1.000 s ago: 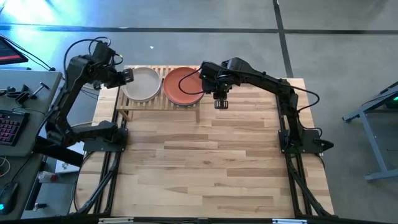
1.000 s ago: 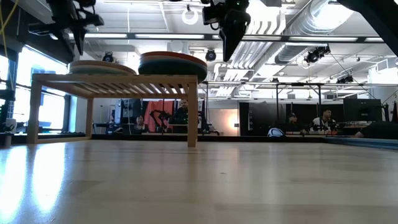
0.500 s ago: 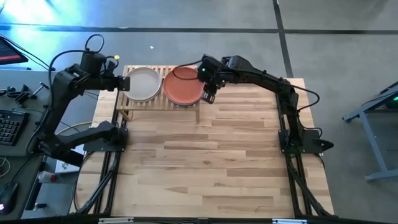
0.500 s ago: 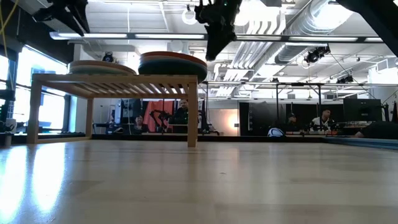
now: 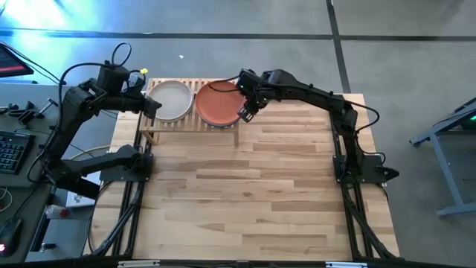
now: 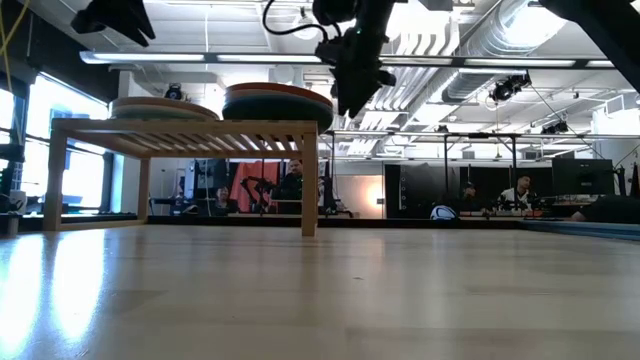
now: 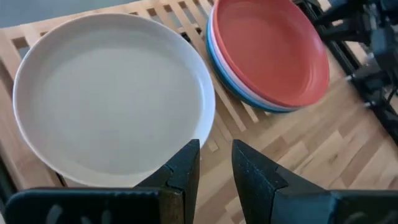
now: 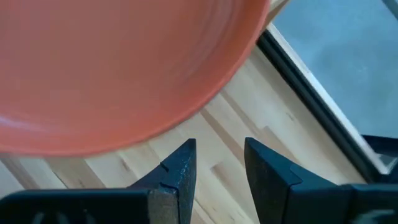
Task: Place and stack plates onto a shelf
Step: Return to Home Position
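A low slatted wooden shelf (image 5: 190, 124) stands at the table's far left. Two stacks of plates rest on its slats. The left stack has a beige plate (image 5: 169, 99) on top, the right stack a terracotta plate (image 5: 218, 104) over pink and blue ones (image 7: 249, 96). My left gripper (image 5: 150, 105) hovers open at the beige plate's left rim (image 7: 216, 163), above it. My right gripper (image 5: 245, 113) hangs open just right of the terracotta plate (image 8: 124, 62), fingers pointing down, nothing between them (image 8: 219, 163). In the low view my right gripper (image 6: 345, 97) is beside the stack's top (image 6: 278, 95).
The butcher-block table (image 5: 253, 193) stretches bare in front of and to the right of the shelf. The table's far edge runs close behind the shelf. People sit far off in the room behind (image 6: 520, 195).
My right gripper has moved toward the table's left, up to the terracotta stack's right rim. It has sunk a little and rolled about its own axis. My left gripper has risen, drawn slightly toward the near edge, and rolled. The plates have kept still.
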